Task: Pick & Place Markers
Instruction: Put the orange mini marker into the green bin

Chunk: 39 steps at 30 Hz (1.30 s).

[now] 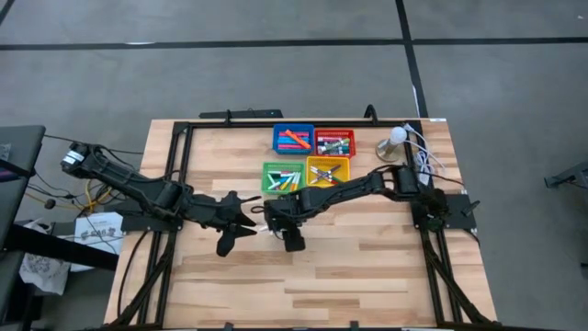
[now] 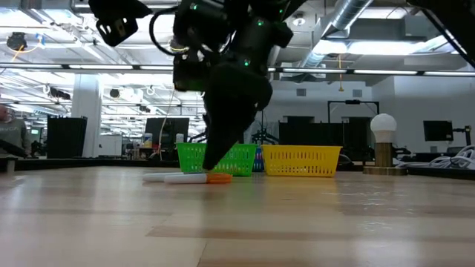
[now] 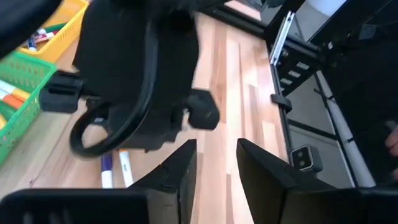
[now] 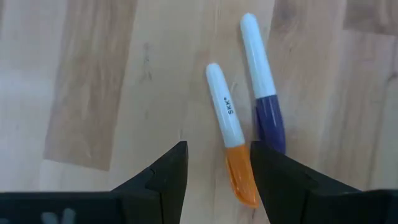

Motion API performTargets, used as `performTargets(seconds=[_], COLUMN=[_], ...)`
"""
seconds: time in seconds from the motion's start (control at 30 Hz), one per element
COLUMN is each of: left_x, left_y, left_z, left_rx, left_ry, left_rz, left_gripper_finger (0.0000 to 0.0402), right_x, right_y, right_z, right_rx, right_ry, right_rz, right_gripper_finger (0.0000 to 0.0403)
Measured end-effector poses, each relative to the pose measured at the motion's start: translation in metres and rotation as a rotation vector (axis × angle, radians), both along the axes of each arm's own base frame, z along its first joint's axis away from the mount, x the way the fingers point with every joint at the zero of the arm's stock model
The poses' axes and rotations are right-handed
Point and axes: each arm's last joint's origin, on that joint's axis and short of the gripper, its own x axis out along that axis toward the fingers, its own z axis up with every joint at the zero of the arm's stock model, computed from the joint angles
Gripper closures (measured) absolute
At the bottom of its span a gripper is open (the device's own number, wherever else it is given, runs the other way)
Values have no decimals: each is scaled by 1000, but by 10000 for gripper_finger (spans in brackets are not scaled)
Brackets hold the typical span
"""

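A: Status? Near side first.

B: R gripper point(image 4: 214, 165) hovers just above the wooden surface point(image 4: 93, 74), fingers released, nothing between them. Right under it: orange-capped marker point(image 4: 229, 134), and purple-capped marker point(image 4: 263, 87) just beside, both lying flat, nearly parallel, not touching afaict.

A: L arm?

B: L gripper point(image 3: 214, 168) is raised beside the R wrist, fingers parted w/ a narrow gap, empty. Waiting imo.

A: How do they handle?

B: Light, stiff, smooth round plastic, so they'll prob roll or slip if pinched off-centre. I'd grab the orange one mid-barrel, fingers across its length. Neighbour is close, so one finger has to drop into the gap between them.

A: Farther back?

B: Green tray point(image 1: 281, 177), yellow tray point(image 1: 328, 169), then blue tray point(image 1: 293, 139) and red tray point(image 1: 334, 142), all w/ markers in. White lamp point(image 1: 397, 136) past those.
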Motion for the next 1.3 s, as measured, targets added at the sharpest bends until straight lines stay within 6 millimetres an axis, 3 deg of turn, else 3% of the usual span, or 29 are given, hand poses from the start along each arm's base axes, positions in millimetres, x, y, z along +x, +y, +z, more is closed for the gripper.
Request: performTargets(seconds=[0.5, 0.63, 0.83, 1.0, 1.13, 1.3], left_x=[-16, -19, -19, -22, -27, -33], left_y=[7, 9, 9, 10, 12, 15], left_z=[19, 21, 20, 24, 28, 35], left_rx=[-22, -27, -29, -62, -72, -80], left_ry=[-88, -92, -89, -100, -121, -166], left_rz=[-6, -1, 0, 14, 14, 27], left_gripper_finger=[289, 289, 289, 289, 289, 289], right_x=[2, 1, -3, -2, -5, -12], right_y=[-7, -7, -5, -2, -6, -29], right_z=[-30, -31, -25, -3, 54, 95], right_rx=[-24, -20, 56, 119, 126, 37], right_ry=[84, 94, 133, 139, 17, -98], right_rz=[-79, -99, -112, -112, -93, -124], right_gripper_finger=[255, 292, 377, 369, 352, 376])
